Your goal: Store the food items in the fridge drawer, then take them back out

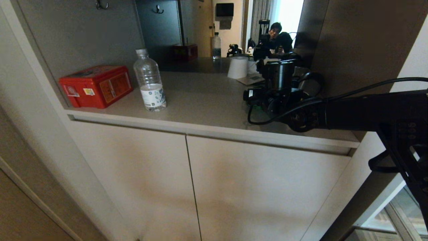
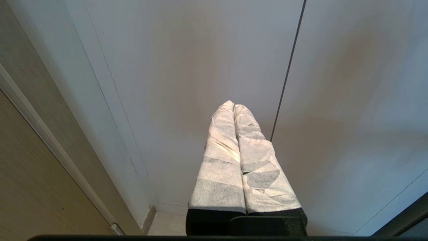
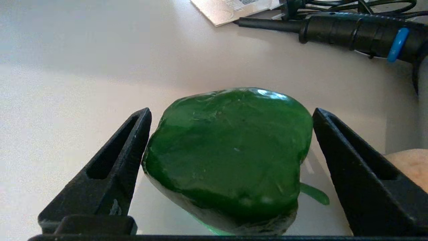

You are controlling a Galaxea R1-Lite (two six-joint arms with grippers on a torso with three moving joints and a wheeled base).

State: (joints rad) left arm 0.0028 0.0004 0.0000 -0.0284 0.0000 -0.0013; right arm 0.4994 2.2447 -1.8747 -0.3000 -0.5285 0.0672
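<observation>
A: Where is the right arm?

B: It reaches in level from the right edge of the head view, over the grey counter (image 1: 200, 97). The right gripper (image 3: 230, 140) stands with its jaws spread wide on either side of the bell pepper (image 3: 230, 150), which sits on the counter between them; no clear gap shows by either finger, though I cannot tell for certain that both touch.

A: And the left?

B: The left gripper (image 2: 234, 108) hangs low before the white cabinet doors (image 2: 187, 67), its taped fingers pressed together on nothing.

A: What is hard to see?

B: The potato (image 3: 409, 164) is cut off at the frame edge behind one finger. In the head view the arm hides the pepper. A dark corded tool (image 3: 354, 31) lies beyond.
</observation>
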